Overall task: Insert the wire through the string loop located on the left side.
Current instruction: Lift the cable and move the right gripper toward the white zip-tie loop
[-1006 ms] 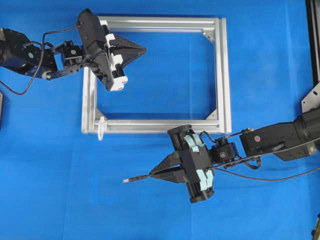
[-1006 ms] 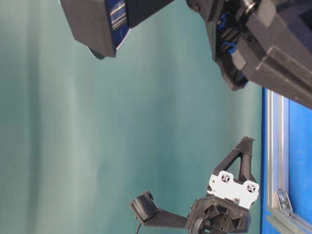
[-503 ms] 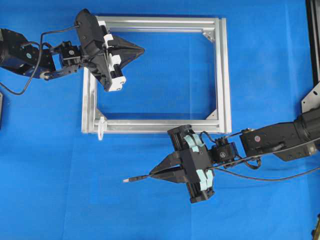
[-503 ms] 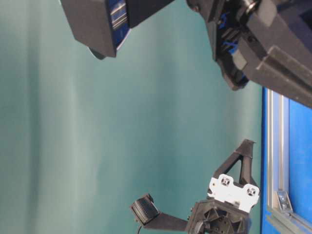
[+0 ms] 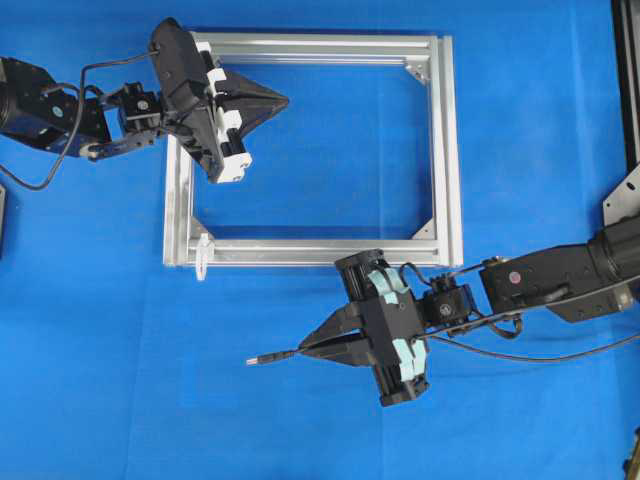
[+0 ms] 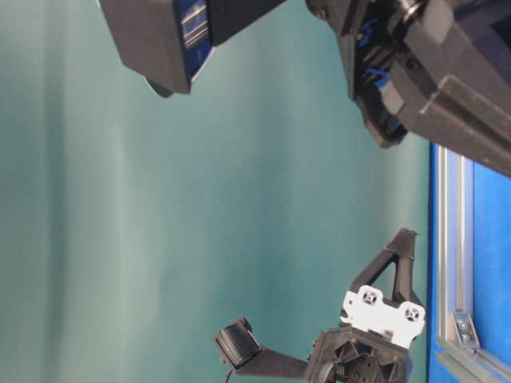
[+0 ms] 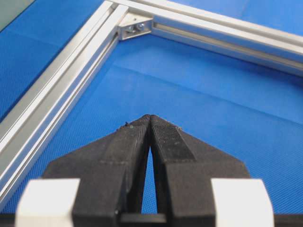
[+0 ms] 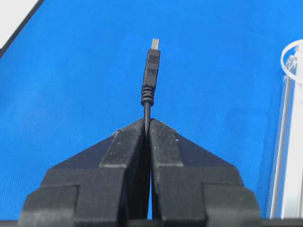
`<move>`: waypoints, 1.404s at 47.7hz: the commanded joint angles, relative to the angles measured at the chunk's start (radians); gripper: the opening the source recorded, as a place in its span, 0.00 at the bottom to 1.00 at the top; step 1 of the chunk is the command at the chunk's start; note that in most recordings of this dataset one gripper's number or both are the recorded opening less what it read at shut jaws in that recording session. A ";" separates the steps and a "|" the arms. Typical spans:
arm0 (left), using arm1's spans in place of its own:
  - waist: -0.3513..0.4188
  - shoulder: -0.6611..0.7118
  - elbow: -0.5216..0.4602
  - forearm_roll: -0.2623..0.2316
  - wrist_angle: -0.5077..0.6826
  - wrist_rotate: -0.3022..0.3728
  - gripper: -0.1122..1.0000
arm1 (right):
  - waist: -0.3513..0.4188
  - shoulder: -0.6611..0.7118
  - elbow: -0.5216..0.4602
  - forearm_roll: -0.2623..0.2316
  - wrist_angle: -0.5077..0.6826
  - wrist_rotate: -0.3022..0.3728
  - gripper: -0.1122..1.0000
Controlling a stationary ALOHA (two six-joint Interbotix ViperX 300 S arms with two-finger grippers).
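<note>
Nothing has shifted in the last second. Right fingers [image 5: 302,350] stay clamped on the wire [image 5: 272,356], plug toward the surface's left edge. String loop [image 5: 203,256] at frame's [image 5: 440,150] near-left corner, unthreaded. Left fingers [image 5: 286,99] closed, empty. Insertion pending.

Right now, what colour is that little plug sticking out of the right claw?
The plug is black with a small silvery metal tip; the right wrist view shows it best.

The string loop [image 8: 292,56] is cut off by the right edge.
</note>
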 commanded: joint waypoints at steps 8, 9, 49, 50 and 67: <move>0.002 -0.029 -0.008 0.003 -0.005 -0.002 0.10 | 0.000 -0.029 -0.018 0.000 -0.005 0.003 0.06; 0.002 -0.029 -0.008 0.003 -0.005 -0.002 0.10 | 0.000 -0.029 -0.018 0.000 -0.005 0.003 0.06; 0.002 -0.029 -0.008 0.003 -0.005 -0.002 0.10 | -0.153 -0.029 0.018 0.002 -0.008 0.003 0.06; 0.002 -0.029 -0.008 0.003 -0.005 -0.002 0.10 | -0.158 -0.031 0.020 0.002 -0.008 0.002 0.06; 0.002 -0.029 -0.008 0.005 -0.005 0.000 0.10 | -0.210 -0.029 0.031 0.003 -0.009 0.002 0.06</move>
